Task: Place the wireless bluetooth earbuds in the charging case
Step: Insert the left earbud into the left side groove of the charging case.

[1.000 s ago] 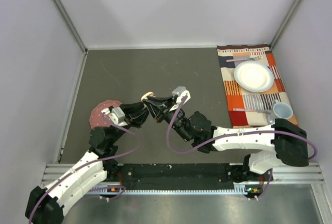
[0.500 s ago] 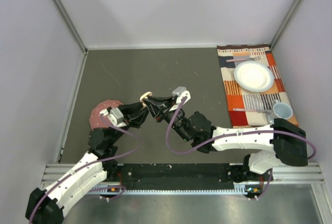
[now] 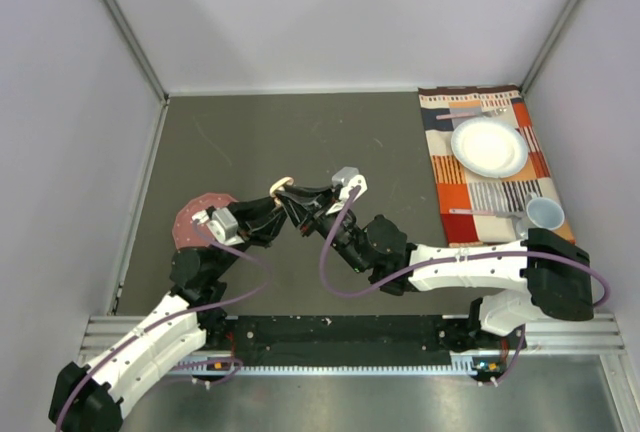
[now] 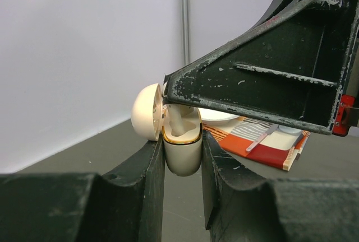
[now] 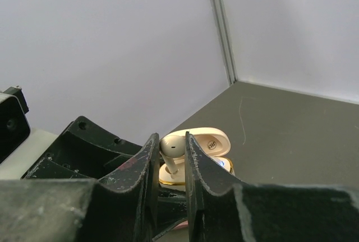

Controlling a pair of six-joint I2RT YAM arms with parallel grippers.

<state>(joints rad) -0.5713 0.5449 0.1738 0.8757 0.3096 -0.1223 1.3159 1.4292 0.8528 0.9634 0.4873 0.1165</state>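
Observation:
My left gripper [image 4: 180, 141] is shut on the pale peach charging case [image 4: 182, 153], which it holds upright above the table with the lid [image 4: 147, 112] swung open. My right gripper [image 5: 171, 140] is shut on a pale peach earbud [image 5: 173, 147], gripping it by the head. The earbud's stem [image 4: 176, 120] points down into the case's opening [image 5: 168, 178]. In the top view both grippers meet at the case [image 3: 284, 185] left of the table's middle. No other earbuds show.
A reddish round disc [image 3: 193, 216] lies under the left arm. At the right stands a striped placemat [image 3: 480, 167] with a white plate [image 3: 489, 146], a cup [image 3: 544, 214] and cutlery. Walls close in the left, back and right.
Both grippers, with case and earbud, have hardly moved; otherwise the same.

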